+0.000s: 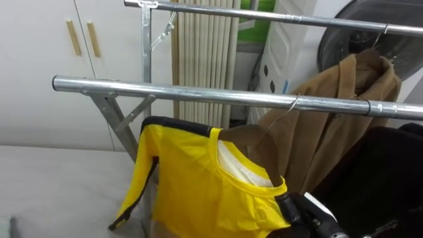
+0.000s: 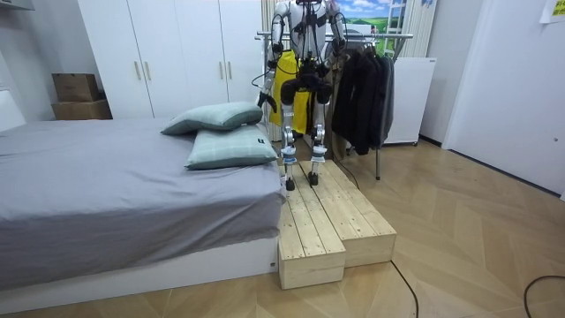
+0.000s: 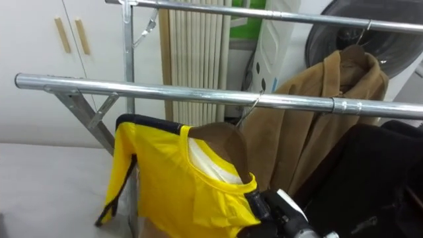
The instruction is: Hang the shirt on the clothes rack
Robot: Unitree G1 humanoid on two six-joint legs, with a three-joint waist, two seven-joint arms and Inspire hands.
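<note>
White cupboard (image 1: pixel 39 59) far left, grey bed (image 1: pixel 53 178) below it. The front rail (image 1: pixel 198 94) of the rack crosses the eye views. The yellow shirt (image 1: pixel 192 192) sits on a brown hanger (image 1: pixel 254 142) just under that rail. The wire hook (image 1: pixel 291 106) is up at the rail; can't tell if it is seated over it. Right hand (image 1: pixel 287 206) at the shirt's collar, lower right. Its fingers are hidden by the yellow cloth, so grip can't be told. Brown coat (image 1: pixel 337 112) hangs from the back rail (image 1: pixel 297 20), dark clothes (image 1: pixel 390 172) far right.
</note>
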